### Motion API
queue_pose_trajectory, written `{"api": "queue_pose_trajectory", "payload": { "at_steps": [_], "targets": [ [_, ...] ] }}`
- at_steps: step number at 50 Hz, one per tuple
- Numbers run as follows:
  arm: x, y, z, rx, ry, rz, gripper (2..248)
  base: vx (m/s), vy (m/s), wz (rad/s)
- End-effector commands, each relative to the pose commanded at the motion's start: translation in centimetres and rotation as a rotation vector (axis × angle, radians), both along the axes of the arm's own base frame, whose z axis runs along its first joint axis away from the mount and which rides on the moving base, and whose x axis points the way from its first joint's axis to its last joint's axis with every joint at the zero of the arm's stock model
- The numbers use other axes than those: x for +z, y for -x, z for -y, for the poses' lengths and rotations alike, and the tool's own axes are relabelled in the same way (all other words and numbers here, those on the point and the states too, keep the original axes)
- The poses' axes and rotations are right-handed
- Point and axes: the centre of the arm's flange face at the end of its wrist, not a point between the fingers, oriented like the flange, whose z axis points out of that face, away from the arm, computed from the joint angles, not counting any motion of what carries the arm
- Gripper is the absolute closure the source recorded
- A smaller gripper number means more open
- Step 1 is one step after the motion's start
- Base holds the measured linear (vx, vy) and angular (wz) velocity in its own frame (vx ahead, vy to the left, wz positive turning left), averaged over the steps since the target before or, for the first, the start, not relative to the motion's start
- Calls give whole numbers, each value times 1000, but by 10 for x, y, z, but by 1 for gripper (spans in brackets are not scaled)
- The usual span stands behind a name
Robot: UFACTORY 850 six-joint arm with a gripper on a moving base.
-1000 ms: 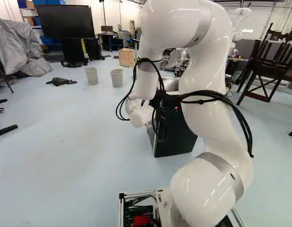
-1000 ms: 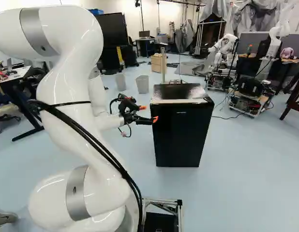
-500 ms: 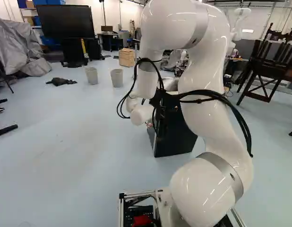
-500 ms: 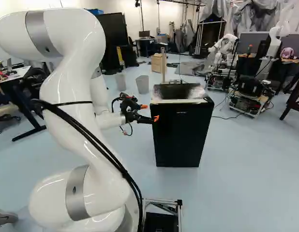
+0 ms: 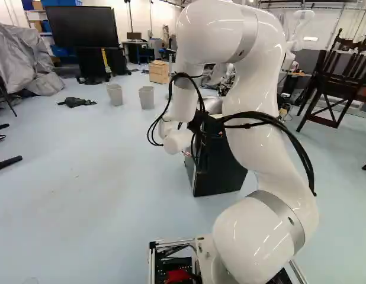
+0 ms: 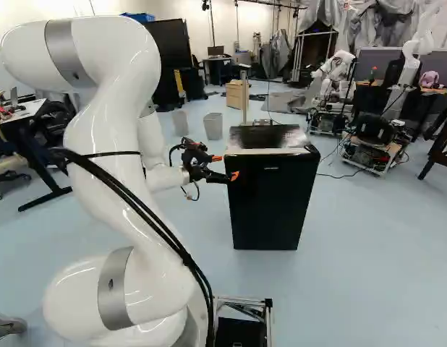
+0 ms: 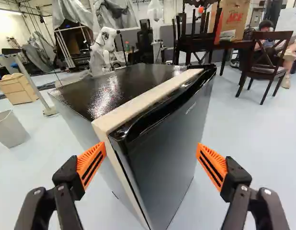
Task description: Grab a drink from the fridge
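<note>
- There's the fridge (image 6: 273, 206), small and boxy, upright on the pale blue floor (image 6: 375, 231), at the middle of the right base view.
- It's black all over the front, with a glossy top (quite a shine, with a speckled white glare on it).
- A cream strip (image 7: 148, 99) edges the top just behind the door (image 7: 172, 148) and carries on down the side, with a thin dark line between strip and door.
- Small light lettering sits high on the door.
- The gripper (image 6: 228, 167) is at the fridge's upper corner, its two fingers spread wide; whether an orange pad (image 7: 92, 164) touches, I can't tell.
</note>
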Motion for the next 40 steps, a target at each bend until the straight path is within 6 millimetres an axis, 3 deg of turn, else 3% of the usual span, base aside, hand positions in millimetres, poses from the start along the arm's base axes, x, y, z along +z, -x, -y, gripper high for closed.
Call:
{"api": "queue_pose_trajectory", "payload": {
  "at_steps": [40],
  "targets": [
    [-1,-12,8,-26,-4,11,3,0,0,0]
  ]
}}
